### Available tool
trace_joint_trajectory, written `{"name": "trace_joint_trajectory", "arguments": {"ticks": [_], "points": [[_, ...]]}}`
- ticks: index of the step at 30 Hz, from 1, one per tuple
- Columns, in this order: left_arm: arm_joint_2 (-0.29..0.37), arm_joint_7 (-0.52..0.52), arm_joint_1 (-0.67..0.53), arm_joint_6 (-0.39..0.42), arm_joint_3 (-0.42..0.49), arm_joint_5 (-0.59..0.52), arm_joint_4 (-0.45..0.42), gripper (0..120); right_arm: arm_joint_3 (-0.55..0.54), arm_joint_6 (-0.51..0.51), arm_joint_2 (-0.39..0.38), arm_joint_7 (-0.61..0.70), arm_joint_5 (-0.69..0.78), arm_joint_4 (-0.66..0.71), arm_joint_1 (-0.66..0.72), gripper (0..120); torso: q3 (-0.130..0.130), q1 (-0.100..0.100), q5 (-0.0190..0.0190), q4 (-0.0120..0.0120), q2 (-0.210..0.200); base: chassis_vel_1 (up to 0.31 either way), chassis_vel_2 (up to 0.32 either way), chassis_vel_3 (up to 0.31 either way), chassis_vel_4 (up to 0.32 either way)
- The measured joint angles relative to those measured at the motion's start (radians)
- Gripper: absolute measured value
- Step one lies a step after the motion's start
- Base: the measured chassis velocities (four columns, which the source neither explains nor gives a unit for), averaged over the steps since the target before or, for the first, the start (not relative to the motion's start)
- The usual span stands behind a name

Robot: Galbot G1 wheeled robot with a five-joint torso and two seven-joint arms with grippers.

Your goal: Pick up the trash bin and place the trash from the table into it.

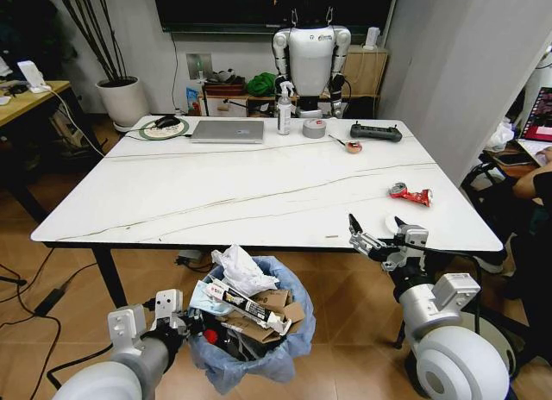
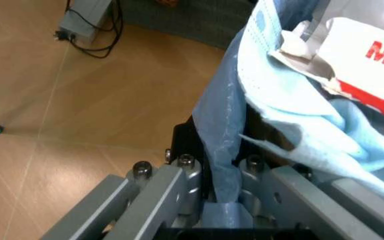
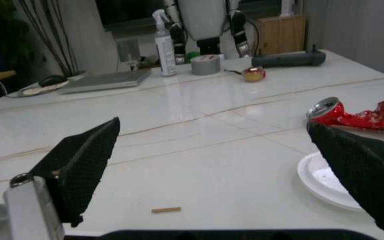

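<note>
Bin (image 1: 250,335), lined with a blue bag (image 2: 222,135) and heaped with trash: crumpled tissue (image 1: 241,269), cardboard (image 1: 272,318), a flat labelled packet (image 1: 246,303). It hangs below the near edge of the table (image 1: 259,193), just in front of the robot. The left gripper (image 1: 177,321) grips it at the rim; in the left wrist view the fingers (image 2: 178,185) are closed on the bunched bag and the dark bin wall.

On the table, the crushed red can (image 1: 410,194) lies toward the right side, with a small white disc (image 3: 325,180) just beside it in the right wrist view and a short brown stick (image 3: 166,210) near the front edge. The right gripper (image 1: 378,229) hovers over the near right part of the table, jaws spread wide and empty, short of the can.

Risks, as judged:
- The load stands above the rim; a tilt or jolt of the left arm could shed the tissue or cardboard onto the floor.
- The grip is partly on slack bag; the bin could sag or swing.
- The can is dented and glossy; an off-centre close could skid it across the smooth top.
- The disc and stick lie flat and may resist pinching.

Pose: left forearm low, reaching forward beneath table height; right forearm raised, wrist angled forward over the edge, fingers pointing toward the can.

At the far end: laptop (image 1: 228,130), spray bottle (image 1: 284,111), tape roll (image 1: 315,128).
</note>
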Motion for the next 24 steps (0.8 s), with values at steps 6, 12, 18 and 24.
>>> {"name": "trace_joint_trajectory", "arguments": {"ticks": [6,12,18,24], "points": [[-0.001,0.003,0.0,0.0,0.003,0.0,0.0,2,0.002,0.0,0.0,0.0,0.003,-0.003,-0.011,100,0.0,0.0,0.0002,-0.0002,0.0,-0.105,-0.108,0.092,0.093],[-0.003,0.004,0.004,0.0,0.004,0.001,0.0,2,0.022,0.0,-0.027,0.0,0.017,0.001,-0.013,100,0.0,0.0,0.0003,0.0001,0.0,-0.109,-0.103,0.128,0.118],[-0.001,0.004,0.008,0.0,0.002,0.0,0.0,2,0.023,-0.012,-0.062,0.031,0.068,-0.009,0.014,100,0.0,0.0,0.0002,-0.0001,0.0,-0.137,-0.151,0.132,0.129],[0.006,0.002,0.015,0.0,-0.003,-0.003,0.0,2,0.008,-0.048,-0.136,0.162,0.227,-0.056,0.101,100,0.0,0.0,0.0006,-0.0003,0.0,-0.141,-0.148,0.126,0.146]]}}
